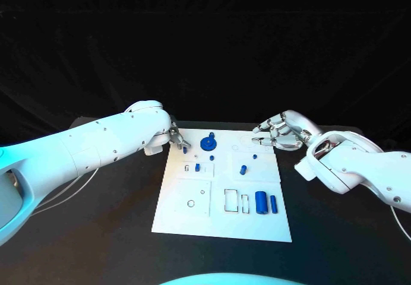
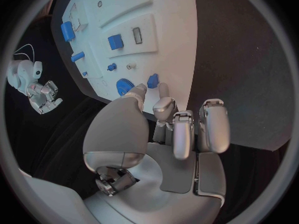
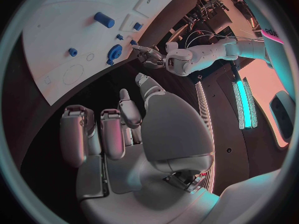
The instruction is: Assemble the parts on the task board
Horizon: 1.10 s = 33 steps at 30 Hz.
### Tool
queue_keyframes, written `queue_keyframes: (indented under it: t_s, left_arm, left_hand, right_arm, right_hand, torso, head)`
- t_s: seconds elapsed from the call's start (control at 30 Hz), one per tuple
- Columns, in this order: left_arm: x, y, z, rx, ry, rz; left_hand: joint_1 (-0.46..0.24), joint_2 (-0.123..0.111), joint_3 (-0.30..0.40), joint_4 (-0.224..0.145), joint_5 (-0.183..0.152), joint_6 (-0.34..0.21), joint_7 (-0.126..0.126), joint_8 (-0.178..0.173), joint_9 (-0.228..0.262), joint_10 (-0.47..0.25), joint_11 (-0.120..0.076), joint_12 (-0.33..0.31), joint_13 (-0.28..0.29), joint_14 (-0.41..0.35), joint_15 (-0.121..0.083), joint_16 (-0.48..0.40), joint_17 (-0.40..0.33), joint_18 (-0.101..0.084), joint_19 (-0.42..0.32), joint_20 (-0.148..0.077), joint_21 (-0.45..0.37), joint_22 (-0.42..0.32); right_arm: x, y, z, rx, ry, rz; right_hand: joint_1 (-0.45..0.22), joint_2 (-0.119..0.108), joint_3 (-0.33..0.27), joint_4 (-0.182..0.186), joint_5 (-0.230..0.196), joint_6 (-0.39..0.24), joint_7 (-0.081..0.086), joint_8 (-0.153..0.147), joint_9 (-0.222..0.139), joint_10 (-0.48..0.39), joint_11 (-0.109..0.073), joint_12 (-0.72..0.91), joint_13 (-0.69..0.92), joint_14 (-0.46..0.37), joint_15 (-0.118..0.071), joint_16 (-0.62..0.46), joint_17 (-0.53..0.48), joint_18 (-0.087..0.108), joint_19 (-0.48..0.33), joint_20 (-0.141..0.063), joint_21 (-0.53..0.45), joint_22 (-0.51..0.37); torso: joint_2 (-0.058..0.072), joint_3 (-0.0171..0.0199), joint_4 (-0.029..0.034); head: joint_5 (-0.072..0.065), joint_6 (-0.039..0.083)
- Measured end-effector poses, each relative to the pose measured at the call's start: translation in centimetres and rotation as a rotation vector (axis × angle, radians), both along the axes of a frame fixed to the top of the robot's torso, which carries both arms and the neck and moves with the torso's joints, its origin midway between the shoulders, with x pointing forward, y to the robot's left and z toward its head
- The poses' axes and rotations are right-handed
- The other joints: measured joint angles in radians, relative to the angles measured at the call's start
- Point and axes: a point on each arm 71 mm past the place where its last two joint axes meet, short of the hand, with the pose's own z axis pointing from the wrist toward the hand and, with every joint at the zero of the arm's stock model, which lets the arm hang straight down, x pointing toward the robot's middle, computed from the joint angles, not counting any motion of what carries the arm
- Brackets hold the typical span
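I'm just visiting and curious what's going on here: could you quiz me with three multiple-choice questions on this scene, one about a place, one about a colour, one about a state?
1. Where is the blue gear?
A) at the task board's far end
B) at its near end
C) off the board

2. What colour are the parts?
A) red
B) blue
C) yellow

3. What does the right hand hold?
A) a gear
B) a cylinder
C) nothing

Answers: 1 A, it sits beside the left hand at the far edge; 2 B, each piece is blue; 3 C, its fingers are curled with nothing in them.
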Motion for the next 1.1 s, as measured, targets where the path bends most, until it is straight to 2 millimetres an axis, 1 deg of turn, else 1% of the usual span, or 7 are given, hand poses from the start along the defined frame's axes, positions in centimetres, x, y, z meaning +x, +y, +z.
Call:
queue_keyframes:
  t_s: [0.07,0.37,0.53,0.7,0.87,0.97,1.1]
  left_arm:
    - [0.00,-0.03,-0.02,0.000,0.002,-0.001]
    - [-0.01,-0.06,-0.14,-0.002,0.008,-0.004]
    - [-0.02,-0.13,-0.17,-0.009,0.011,-0.005]
    - [-0.03,-0.20,-0.22,-0.020,0.016,-0.007]
    - [-0.03,-0.22,-0.24,-0.033,0.022,-0.009]
    - [-0.03,-0.24,-0.28,-0.042,0.027,-0.011]
    - [-0.06,-0.28,-0.35,-0.057,0.035,-0.011]
  left_hand:
    - [0.009,0.009,0.000,0.000,0.000,0.000,0.000,0.000,-0.001,0.000,0.000,0.000,0.001,0.000,0.000,0.000,0.000,0.000,0.000,0.000,0.000,0.000]
    - [0.021,0.021,0.006,0.000,0.000,0.000,0.000,-0.004,-0.002,0.000,0.000,0.000,0.001,0.000,0.000,0.000,0.000,0.000,0.000,0.000,0.000,0.000]
    - [0.050,0.040,0.025,0.001,0.000,0.000,0.000,-0.004,-0.005,0.000,0.000,0.000,0.001,0.000,0.000,0.000,0.000,0.000,0.000,0.000,0.000,0.000]
    - [0.100,0.055,0.076,0.000,0.002,0.000,0.000,-0.008,-0.007,-0.004,-0.004,0.000,-0.003,0.000,0.000,0.000,0.000,0.000,0.000,0.000,0.000,0.000]
    - [0.173,0.048,0.157,-0.013,0.006,-0.005,-0.001,-0.012,-0.013,-0.009,-0.009,-0.001,-0.010,0.000,0.000,0.000,0.000,0.000,0.000,0.000,0.000,0.000]
    - [0.218,0.031,0.251,-0.024,0.008,-0.013,0.002,-0.020,-0.013,-0.014,-0.003,-0.007,-0.016,0.000,0.000,0.000,0.000,0.000,0.000,0.000,0.000,0.000]
    - [0.257,0.004,0.317,0.039,0.004,-0.018,0.007,-0.001,0.003,-0.014,-0.003,-0.012,-0.020,0.000,0.000,0.000,0.000,0.000,0.000,0.000,0.000,0.000]
  right_arm:
    - [0.00,0.01,0.00,0.000,0.000,0.000]
    - [0.01,0.05,-0.03,0.000,0.001,0.001]
    - [0.02,0.09,-0.04,0.000,0.001,0.002]
    - [0.01,0.10,-0.05,0.000,0.001,0.002]
    - [0.01,0.09,-0.06,0.000,0.001,0.002]
    - [0.01,0.09,-0.06,0.000,0.001,0.002]
    - [0.01,0.11,-0.06,0.001,0.001,0.002]
  right_hand:
    - [0.000,0.000,0.000,0.000,0.000,0.000,0.000,0.000,0.000,0.000,0.000,0.000,0.000,0.000,0.000,0.000,0.000,0.000,0.000,0.000,0.000,0.000]
    - [0.000,0.000,0.000,0.000,0.000,0.000,0.000,0.000,0.000,0.000,0.000,0.000,0.000,0.000,0.000,0.000,0.000,0.000,0.000,0.000,0.000,0.000]
    - [0.000,0.000,0.000,0.000,0.000,0.000,0.000,0.000,0.000,0.000,0.000,0.000,0.000,0.000,0.000,0.000,0.001,0.000,0.000,0.000,0.000,0.000]
    - [0.000,0.000,0.000,0.000,0.000,0.000,0.000,0.000,0.000,0.000,0.000,0.000,0.000,0.000,0.000,0.000,0.001,0.000,0.000,0.000,0.000,0.001]
    - [0.000,0.000,0.000,0.000,0.000,0.000,0.000,0.000,0.000,0.000,0.000,0.000,0.000,0.000,0.000,0.000,0.001,0.000,0.000,0.000,-0.003,0.001]
    - [0.000,0.000,0.000,0.000,0.000,0.000,0.000,0.000,0.000,0.000,0.000,0.000,0.000,0.000,0.000,0.000,0.001,0.000,0.000,0.000,-0.004,0.001]
    - [0.000,0.000,0.000,0.000,0.000,0.000,0.000,0.000,0.000,0.000,0.000,0.000,0.000,0.000,0.000,0.000,0.001,0.000,0.000,0.000,-0.004,0.001]
  torso:
    - [0.000,0.0000,0.0000]
    - [-0.001,0.0000,0.0002]
    - [-0.001,0.0001,0.0003]
    - [0.000,0.0001,0.0002]
    - [0.000,0.0003,0.0000]
    - [0.000,0.0003,-0.0003]
    - [0.000,0.0003,-0.0003]
  head:
    - [0.000,-0.001]
    - [-0.001,-0.003]
    - [-0.001,-0.001]
    - [0.004,-0.004]
    - [0.006,-0.007]
    - [0.006,-0.006]
    - [0.005,-0.006]
